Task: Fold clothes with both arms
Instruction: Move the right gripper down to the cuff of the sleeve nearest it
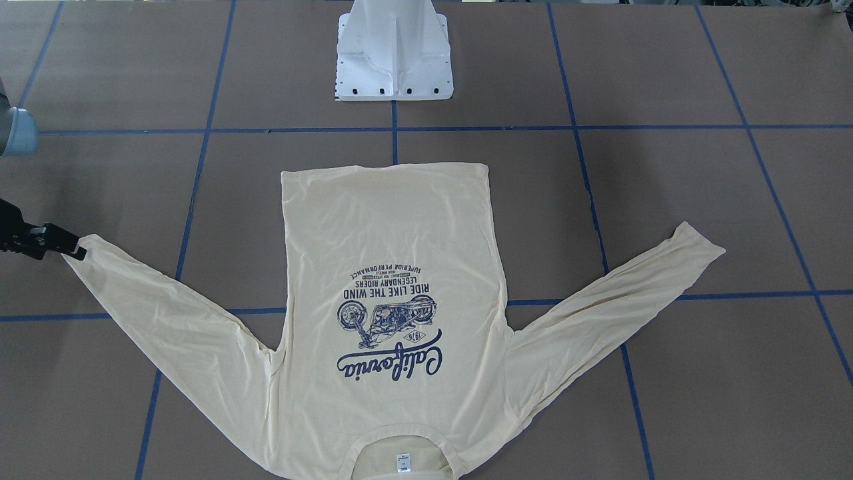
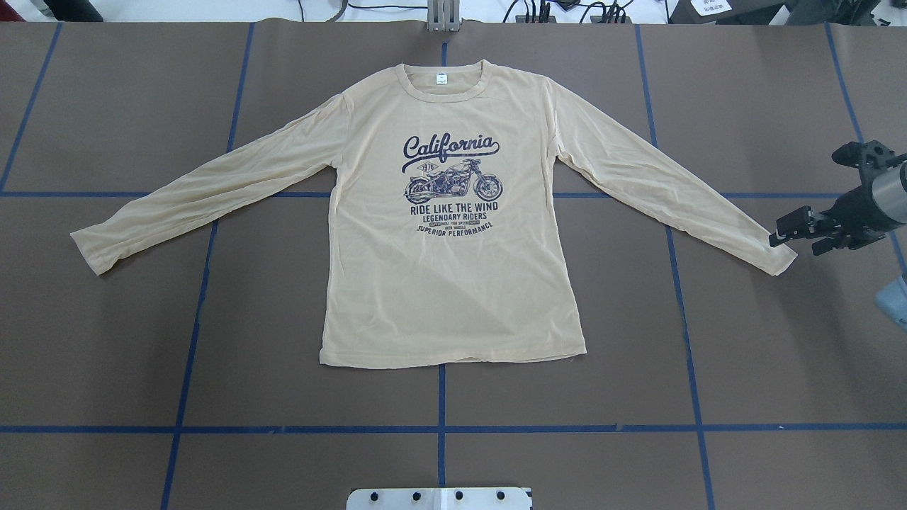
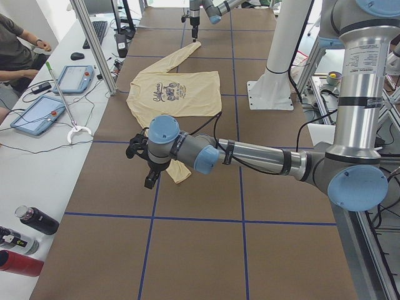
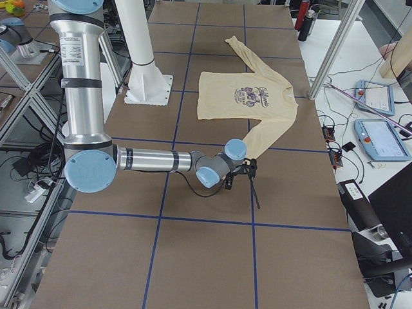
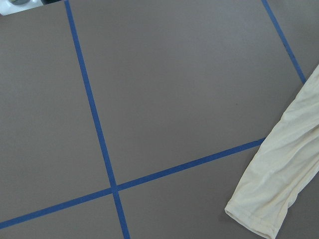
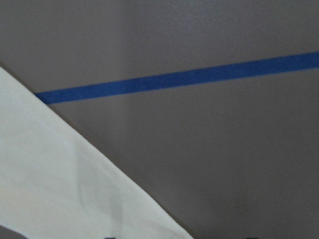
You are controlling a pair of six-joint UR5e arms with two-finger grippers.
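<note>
Cream-yellow shirt (image 2: 453, 283) spread flat on brown table (image 2: 212, 354), print up, both sleeves splayed out; right gripper (image 2: 779, 237) at one cuff, tips against the fabric, parted; left gripper (image 3: 142, 164) near the other cuff, clasped or parted impossible to tell.

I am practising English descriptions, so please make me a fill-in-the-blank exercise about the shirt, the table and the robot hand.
1. The shirt lies flat with its print facing ____.
2. The biggest printed word is ____.
3. The right hand is beside the cuff of one ____.
4. The tape lines on the table are ____.
Missing words: up, California, sleeve, blue.
</note>
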